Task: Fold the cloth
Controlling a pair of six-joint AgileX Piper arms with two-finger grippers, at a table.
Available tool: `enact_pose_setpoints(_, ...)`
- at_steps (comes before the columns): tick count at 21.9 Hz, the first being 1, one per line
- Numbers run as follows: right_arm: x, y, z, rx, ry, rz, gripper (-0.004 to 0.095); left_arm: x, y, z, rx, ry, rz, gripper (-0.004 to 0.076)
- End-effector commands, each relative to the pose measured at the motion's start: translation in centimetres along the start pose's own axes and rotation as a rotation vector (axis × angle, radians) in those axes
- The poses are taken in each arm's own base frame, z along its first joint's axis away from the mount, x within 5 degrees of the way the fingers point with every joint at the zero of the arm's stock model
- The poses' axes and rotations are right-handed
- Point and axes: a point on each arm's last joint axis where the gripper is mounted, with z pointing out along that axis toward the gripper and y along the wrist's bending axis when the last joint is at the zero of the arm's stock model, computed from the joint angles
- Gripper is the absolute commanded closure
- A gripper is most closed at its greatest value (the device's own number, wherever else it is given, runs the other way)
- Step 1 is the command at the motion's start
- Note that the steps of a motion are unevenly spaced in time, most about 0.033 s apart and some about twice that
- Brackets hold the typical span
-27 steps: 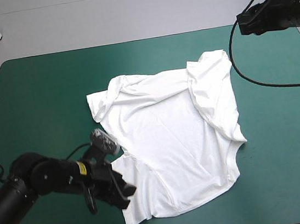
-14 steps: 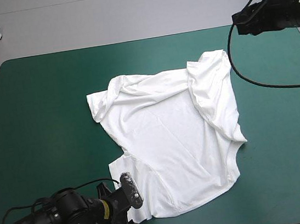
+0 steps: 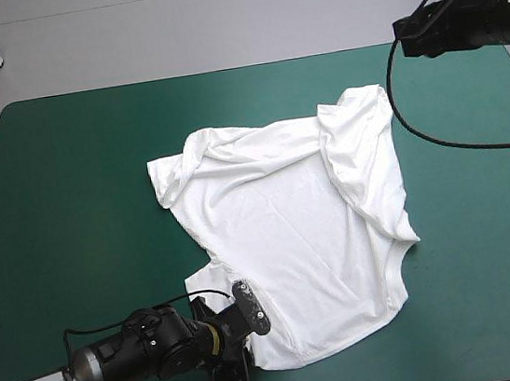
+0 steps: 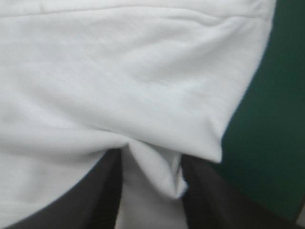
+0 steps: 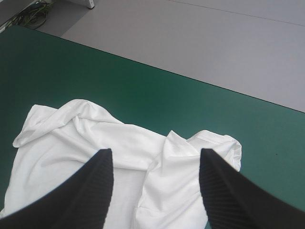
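— How far along is the folding?

— Barely begun, by the look of it. The table (image 3: 65, 178), with its teal-green cover, has the T-shirt (image 3: 289, 233) lying near its middle. The shirt is white and spread mostly flat, but it is not tidy. Its right side is lapped over onto the body, and its far left corner is bunched in a twist. No proper fold shows anywhere.

— And the arms?

— The right gripper (image 5: 155, 157) hangs high above the table's far right corner, well apart from the shirt. Its black fingers are wide apart with nothing between them, and it looks down on the cloth from there.

— The left one?

— The left gripper (image 4: 151, 167) is low at the shirt's near left corner, close to the table's near edge. Its fingers stand close together on a tuck of white cloth (the fabric puckers right where they meet it). It appears to be still closing on the shirt's edge.

— So what remains?

— Nearly everything, probably. That corner needs carrying across, the lapped side needs smoothing, and every later fold has yet to be made.
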Motion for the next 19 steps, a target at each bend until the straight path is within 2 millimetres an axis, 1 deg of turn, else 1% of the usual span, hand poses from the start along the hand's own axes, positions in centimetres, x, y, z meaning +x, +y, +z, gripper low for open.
enact_pose_setpoints(1,-0.9,0.9,-2.0,0.007,-0.091,-0.023,0.04,-0.5,0.7,0.2,-0.084,-0.025,-0.018,0.0705)
enact_pose_setpoints(6,-0.8,0.5,-2.0,0.046,-0.076,-0.025,0.0402,-0.4,2.5,-0.1,-0.269,-0.026,-0.056,0.0705)
enact_pose_setpoints(7,-0.7,0.4,-2.0,0.062,-0.069,-0.027,0.0421,-0.4,3.2,-0.5,-0.35,-0.031,-0.082,0.0705)
enact_pose_setpoints(8,-0.7,0.3,-2.0,0.066,-0.068,-0.023,0.0436,-0.5,3.7,-0.8,-0.386,-0.044,-0.109,0.0704)
enact_pose_setpoints(10,-0.1,0.2,-1.6,0.063,-0.04,-0.014,0.0467,-1.2,5.3,-2.3,-0.412,-0.101,-0.175,0.0701)
enact_pose_setpoints(11,1.2,-0.1,-0.5,0.053,0.014,0.006,0.0467,-1.7,6.6,-3.4,-0.414,-0.142,-0.226,0.0701)
enact_pose_setpoints(12,2.2,-0.3,0.2,0.045,0.053,0.026,0.0467,-2.1,7.7,-4.4,-0.416,-0.177,-0.261,0.0701)
enact_pose_setpoints(13,3.9,-0.4,1.2,0.029,0.116,0.05,0.0467,-2.7,9.3,-5.9,-0.409,-0.219,-0.302,0.0701)
enact_pose_setpoints(14,4.9,-0.5,1.7,0.024,0.146,0.068,0.0467,-3.0,10.1,-6.7,-0.405,-0.237,-0.308,0.0701)
enact_pose_setpoints(16,8.2,-0.5,2.8,0.017,0.224,0.115,0.0467,-3.8,12.5,-9.2,-0.428,-0.291,-0.306,0.0701)
enact_pose_setpoints(17,9.2,-0.5,3.1,0.016,0.245,0.129,0.0467,-3.8,13.1,-9.6,-0.441,-0.3,-0.311,0.0701)
enact_pose_setpoints(18,11.2,-0.5,3.9,0.015,0.283,0.157,0.0467,-3.8,13.9,-10.2,-0.467,-0.302,-0.314,0.0701)
enact_pose_setpoints(19,12.1,-0.5,4.3,0.012,0.301,0.168,0.0467,-3.7,14.4,-10.4,-0.482,-0.302,-0.323,0.0701)
